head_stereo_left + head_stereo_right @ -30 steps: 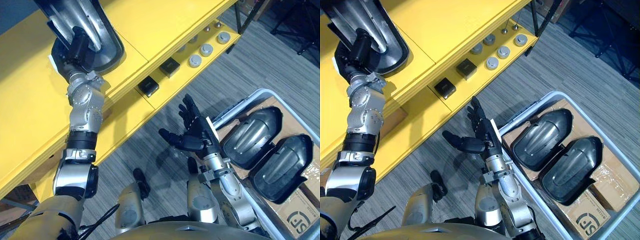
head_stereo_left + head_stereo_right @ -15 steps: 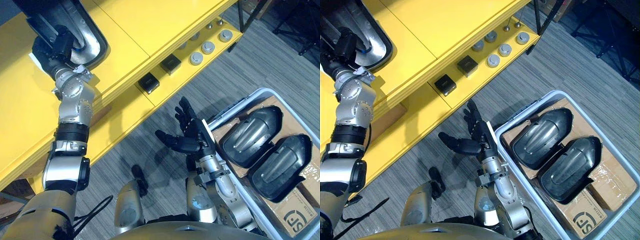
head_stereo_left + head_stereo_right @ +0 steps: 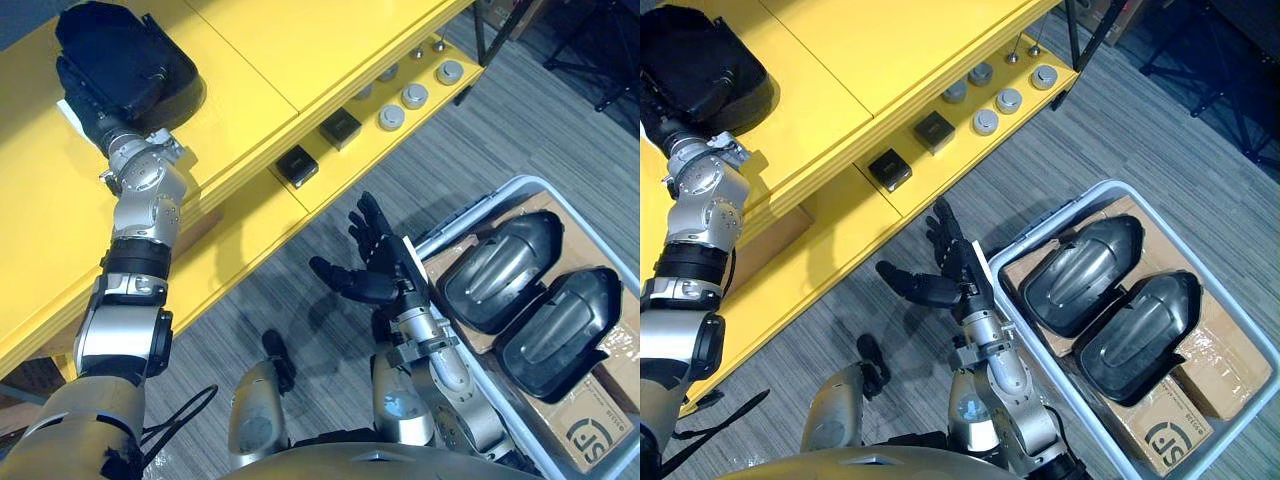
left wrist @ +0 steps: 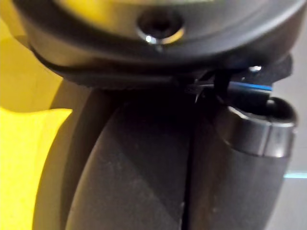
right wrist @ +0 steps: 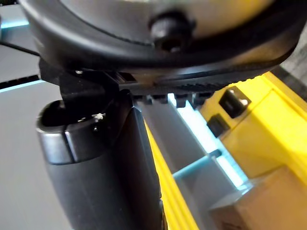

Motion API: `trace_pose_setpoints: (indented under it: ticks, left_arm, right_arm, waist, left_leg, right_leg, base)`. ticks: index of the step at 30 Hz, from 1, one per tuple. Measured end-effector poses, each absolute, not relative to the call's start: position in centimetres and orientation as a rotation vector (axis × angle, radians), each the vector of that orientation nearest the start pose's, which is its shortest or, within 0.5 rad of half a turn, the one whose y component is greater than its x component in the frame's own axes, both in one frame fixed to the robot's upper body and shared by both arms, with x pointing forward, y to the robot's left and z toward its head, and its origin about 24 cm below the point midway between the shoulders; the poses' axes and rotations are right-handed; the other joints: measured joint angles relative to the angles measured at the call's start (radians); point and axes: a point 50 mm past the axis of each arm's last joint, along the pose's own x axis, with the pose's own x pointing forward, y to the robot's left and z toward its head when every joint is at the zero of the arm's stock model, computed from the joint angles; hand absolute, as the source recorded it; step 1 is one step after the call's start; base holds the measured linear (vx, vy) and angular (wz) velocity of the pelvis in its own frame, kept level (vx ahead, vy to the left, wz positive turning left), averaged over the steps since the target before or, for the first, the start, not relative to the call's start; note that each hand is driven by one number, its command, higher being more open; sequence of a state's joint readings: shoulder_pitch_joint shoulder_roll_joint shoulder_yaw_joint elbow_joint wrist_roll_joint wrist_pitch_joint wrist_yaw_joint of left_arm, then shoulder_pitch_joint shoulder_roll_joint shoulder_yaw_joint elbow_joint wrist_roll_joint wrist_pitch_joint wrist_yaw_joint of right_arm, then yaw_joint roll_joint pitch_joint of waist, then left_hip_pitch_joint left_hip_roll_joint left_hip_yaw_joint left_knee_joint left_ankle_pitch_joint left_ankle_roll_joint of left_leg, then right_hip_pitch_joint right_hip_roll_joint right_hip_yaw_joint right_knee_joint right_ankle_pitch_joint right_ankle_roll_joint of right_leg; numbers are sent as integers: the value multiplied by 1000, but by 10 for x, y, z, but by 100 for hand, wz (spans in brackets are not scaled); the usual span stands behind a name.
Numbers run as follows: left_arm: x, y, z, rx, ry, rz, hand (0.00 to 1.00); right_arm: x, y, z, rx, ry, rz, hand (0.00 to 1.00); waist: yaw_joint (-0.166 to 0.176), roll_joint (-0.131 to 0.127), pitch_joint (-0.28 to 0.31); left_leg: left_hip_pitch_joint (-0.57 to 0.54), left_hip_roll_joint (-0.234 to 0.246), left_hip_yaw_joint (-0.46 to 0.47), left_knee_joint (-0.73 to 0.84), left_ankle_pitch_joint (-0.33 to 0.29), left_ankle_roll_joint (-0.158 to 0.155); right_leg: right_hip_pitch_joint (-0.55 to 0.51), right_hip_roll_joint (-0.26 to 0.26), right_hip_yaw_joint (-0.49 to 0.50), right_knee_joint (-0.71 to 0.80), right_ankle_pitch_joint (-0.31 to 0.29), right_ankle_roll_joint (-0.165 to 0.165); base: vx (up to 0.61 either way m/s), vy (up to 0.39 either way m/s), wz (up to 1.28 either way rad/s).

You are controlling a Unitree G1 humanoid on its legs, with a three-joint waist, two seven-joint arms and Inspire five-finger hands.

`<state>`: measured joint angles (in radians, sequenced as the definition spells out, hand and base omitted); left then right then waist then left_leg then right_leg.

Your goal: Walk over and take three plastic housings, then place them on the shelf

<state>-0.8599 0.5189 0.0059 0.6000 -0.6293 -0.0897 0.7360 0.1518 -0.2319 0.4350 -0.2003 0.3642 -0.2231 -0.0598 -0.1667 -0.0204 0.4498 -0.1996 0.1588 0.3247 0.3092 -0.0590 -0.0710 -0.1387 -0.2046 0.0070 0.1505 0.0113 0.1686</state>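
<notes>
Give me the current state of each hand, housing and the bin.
left hand: at the shelf housing, grip hidden.
shelf housing: dark side up on the yellow shelf.
right hand: open, empty, palm inward over the floor.
bin housings: two, side by side, dark side up.
grey bin: open-topped, on the floor, holding cardboard boxes.
</notes>
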Motion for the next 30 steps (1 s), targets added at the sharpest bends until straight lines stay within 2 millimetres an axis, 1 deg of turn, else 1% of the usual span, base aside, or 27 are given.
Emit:
trace_pose_setpoints:
  ticks: [4,7,13,18,21,24,27,28,30]
  left_arm:
    - [368,269,216,-337,-339,787,100]
    - [368,269,217,-359,-346,785,100]
    - [369,269,216,-351,-337,767,100]
    - [371,269,209,-331,-298,695,100]
    - [372,268,207,-314,-272,636,100]
    - [370,273,198,-263,-237,601,100]
    - [367,277,184,-206,-175,595,100]
    - [366,278,176,-172,-136,586,100]
    - [366,278,169,-132,-97,568,100]
  right_arm:
    - [204,-98,57,255,-128,328,100]
    - [203,-102,53,250,-114,311,100]
    - [202,-107,47,242,-90,285,100]
    - [197,-108,42,224,-73,282,100]
    - [194,-108,39,205,-61,279,100]
    - [194,-108,39,207,-60,281,100]
    - [193,-106,37,208,-49,285,100]
    - [193,-105,36,209,-46,286,100]
    - [193,-105,36,209,-46,289,100]
  waist:
    - [-1,-9,5]
    - [0,-9,5]
    - [3,-9,5]
    - [8,-10,5]
    - [20,-11,3]
    - [22,-10,-14]
    - [24,-10,-58]
    - [25,-11,-87]
    - [27,-12,-95]
  left_leg:
    - [0,0,0,-2,1,-1]
    - [1,-1,0,-10,6,-1]
    - [14,-4,-2,-22,13,-2]
    - [59,-9,-5,-52,19,-8]
    - [85,-10,-7,-71,23,-13]
    - [97,-8,-17,-72,23,-13]
    - [106,-9,-21,-81,23,-14]
    - [108,-9,-25,-85,23,-14]
    - [130,-8,-29,-90,23,-14]
  right_leg:
    - [-2,0,0,1,0,0]
    - [-2,0,-1,1,0,0]
    - [7,0,-1,1,0,0]
    - [52,0,-11,-19,0,0]
    - [79,1,-19,-34,0,-1]
    - [108,4,-33,-54,-1,-1]
    - [125,5,-42,-72,0,-2]
    - [134,6,-51,-84,0,-2]
    - [164,7,-59,-94,0,-2]
  base:
    - [0,0,0]
    - [0,0,0]
    - [0,0,1]
    - [1,-1,1]
    - [0,0,0]
    - [42,-8,8]
    - [57,-4,7]
    - [73,-11,9]
    - [47,-10,6]
